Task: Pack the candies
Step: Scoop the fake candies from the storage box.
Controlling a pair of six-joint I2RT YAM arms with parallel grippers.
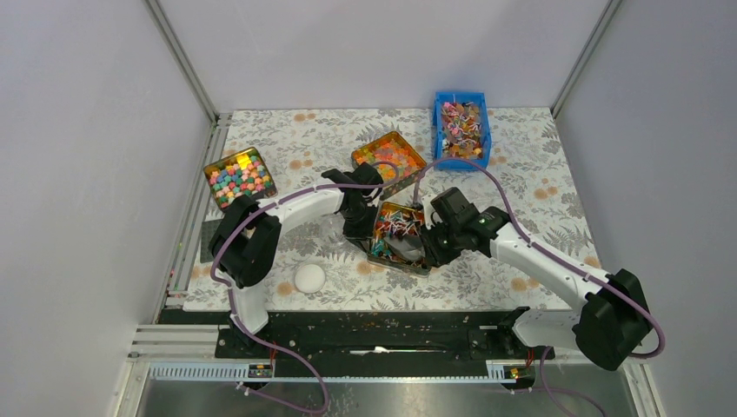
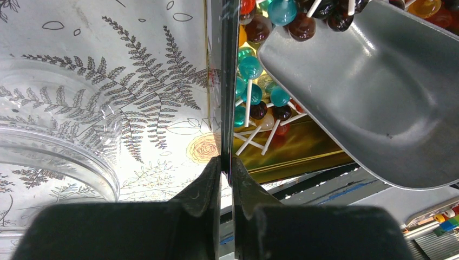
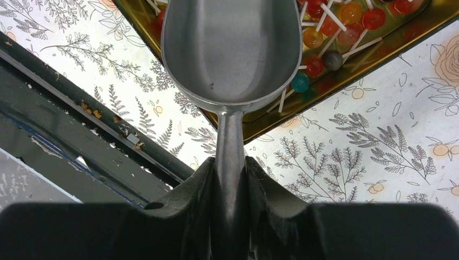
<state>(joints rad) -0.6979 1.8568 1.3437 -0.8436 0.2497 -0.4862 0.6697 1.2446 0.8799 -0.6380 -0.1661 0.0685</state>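
The candies, small round sweets in mixed colours with thin white ends, fill a blue bin (image 1: 461, 129) at the back and lie in a gold tin (image 1: 382, 254) at the centre. My left gripper (image 2: 227, 162) is shut on the tin's left wall (image 2: 230, 81), seen edge-on; it also shows in the top view (image 1: 363, 228). My right gripper (image 3: 230, 162) is shut on the handle of a grey metal scoop (image 3: 233, 49). The scoop's bowl (image 2: 368, 97) is inside the tin, looks empty, and its lip meets candies (image 2: 254, 92). More candies (image 3: 346, 27) lie beside the bowl.
A tin of orange-yellow-green pieces (image 1: 391, 159) stands behind the centre tin. A tin of pink-blue-yellow cubes (image 1: 239, 176) is at the left. A white round object (image 1: 309, 278) lies front left. A clear plastic container (image 2: 54, 157) sits left of the gripped wall. A black rail (image 1: 374, 317) runs along the front.
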